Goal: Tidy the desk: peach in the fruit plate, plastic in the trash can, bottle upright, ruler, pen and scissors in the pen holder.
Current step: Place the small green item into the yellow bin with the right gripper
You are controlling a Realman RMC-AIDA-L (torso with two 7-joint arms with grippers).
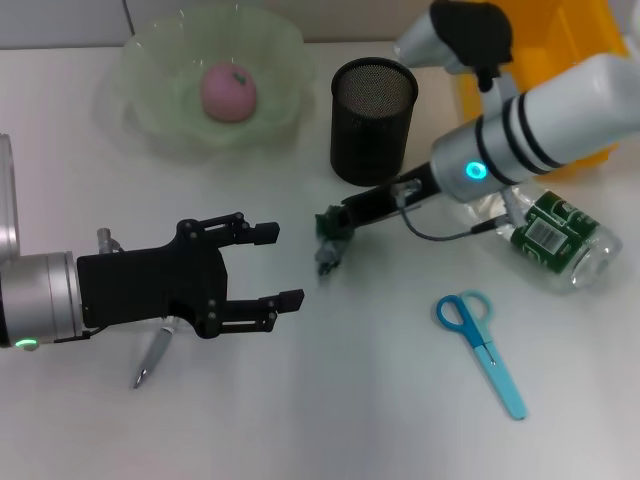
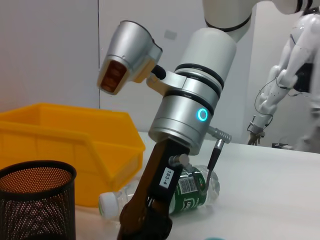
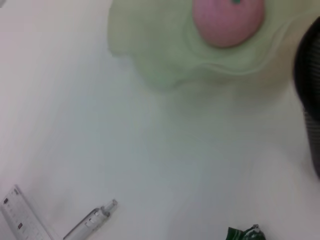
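The white bench (image 1: 330,420) carries the peach (image 1: 229,90) in the green fruit plate (image 1: 160,110) at 11 o'clock, beside the mesh pen holder (image 1: 372,120). The right gripper (image 1: 329,243) pinches green plastic (image 1: 328,228) at centre (fingers pressed onto it). The left gripper (image 1: 279,265) hovers spread at 8 o'clock. The bottle (image 1: 555,240) lies toppled; the scissors (image 1: 483,349) lie at 5 o'clock.

Left gripper (image 1: 285,265) hovering low over the near-left of the desk, black fingers (image 1: 262,233) spread wide apart, forearm level. Right gripper (image 1: 328,243) reaching in from the far right, arm angled downward, tips pinched around something green.
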